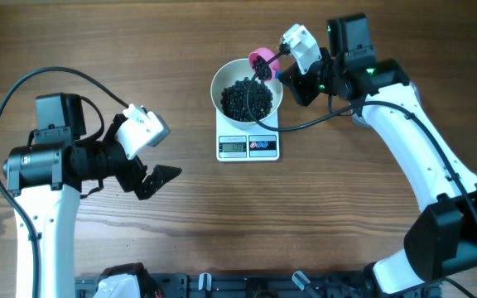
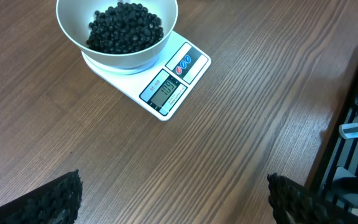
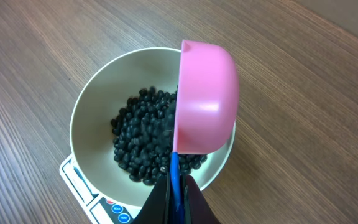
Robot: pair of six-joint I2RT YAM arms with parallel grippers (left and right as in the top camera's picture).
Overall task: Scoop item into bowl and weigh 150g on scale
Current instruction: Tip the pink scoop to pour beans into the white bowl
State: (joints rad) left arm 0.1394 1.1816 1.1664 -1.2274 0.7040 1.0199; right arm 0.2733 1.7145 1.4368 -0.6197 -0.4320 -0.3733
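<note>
A white bowl [image 1: 220, 81] stands on the white scale [image 1: 248, 146] at the table's middle back. Inside it lies a heap of small black beans, the item [image 1: 248, 98]. My right gripper [image 3: 176, 193] is shut on the blue handle of a pink scoop [image 3: 205, 99], which is tipped on its side over the bowl's right rim [image 3: 82, 112] above the item [image 3: 143, 137]. My left gripper [image 2: 174, 198] hangs open over bare wood at the left, well short of the scale [image 2: 166, 93] and bowl [image 2: 73, 25], nothing between its fingers [image 2: 55, 200].
A black rail [image 1: 247, 285] with fittings runs along the table's front edge. The right arm [image 1: 425, 157] reaches in from the front right, its cable looping near the scale. The left arm [image 1: 48, 165] stands at the left.
</note>
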